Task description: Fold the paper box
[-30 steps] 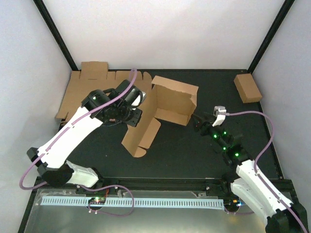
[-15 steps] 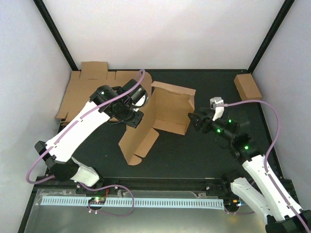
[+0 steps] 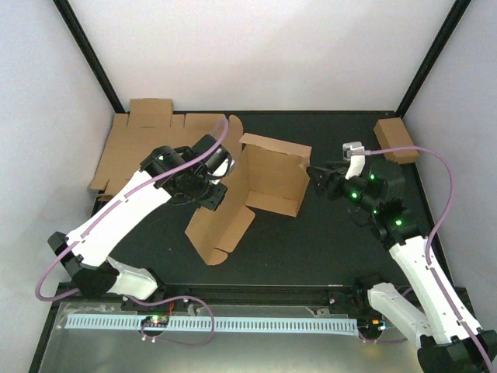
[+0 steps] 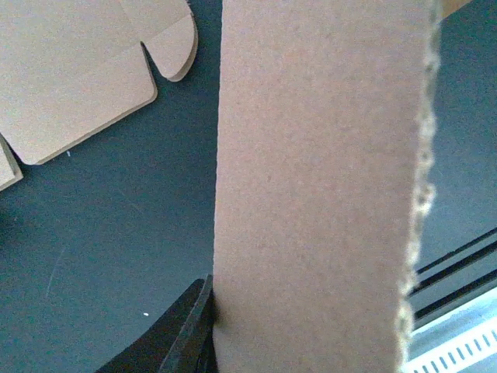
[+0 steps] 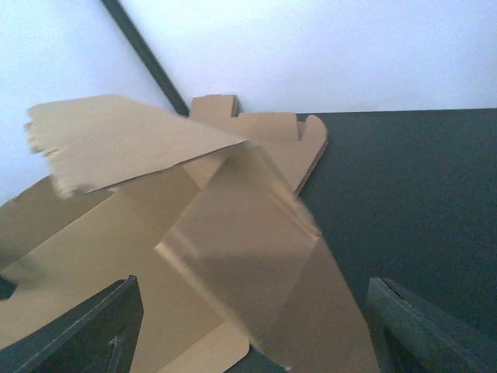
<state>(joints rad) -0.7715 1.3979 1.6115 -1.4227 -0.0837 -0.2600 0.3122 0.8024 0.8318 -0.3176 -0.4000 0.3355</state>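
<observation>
left gripper (image 3: pixel 217 185) is pressing on the raised panel of the paper box (image 3: pixel 272 167), grip impossible to tell | right gripper (image 3: pixel 314 177) is hovering wide open at its right wall, holding nothing

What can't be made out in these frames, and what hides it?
Left wrist view: the box panel fills the middle of the frame. Only one finger shows, so the left jaws' state and grip are unclear.
Top view: the left arm covers those jaws and part of the flat sheet.
Right wrist view: a near flap, blurred, blocks much of the box's inside.
</observation>
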